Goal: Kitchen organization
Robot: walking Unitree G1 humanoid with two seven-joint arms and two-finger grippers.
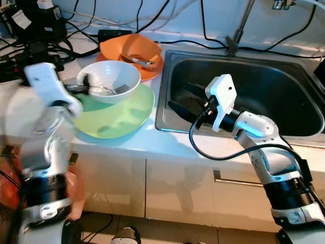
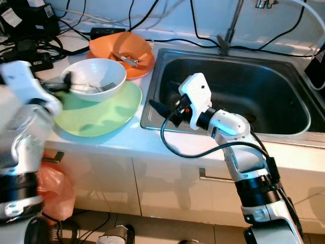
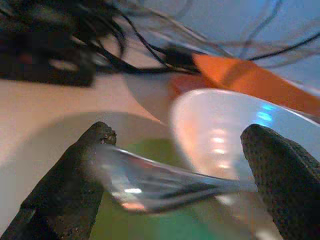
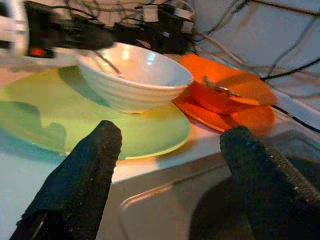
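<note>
I can read no text, label, brand or number anywhere here; every printed mark is too blurred for me.

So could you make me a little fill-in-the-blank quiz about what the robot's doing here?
1. The white bowl sits on a ____ plate.
2. A ____ lies in the white bowl, by the left gripper.
3. The right gripper hangs over the ____, fingers apart.
4. Behind the white bowl sits an ____ bowl.

Missing words: green; fork; sink; orange
</note>
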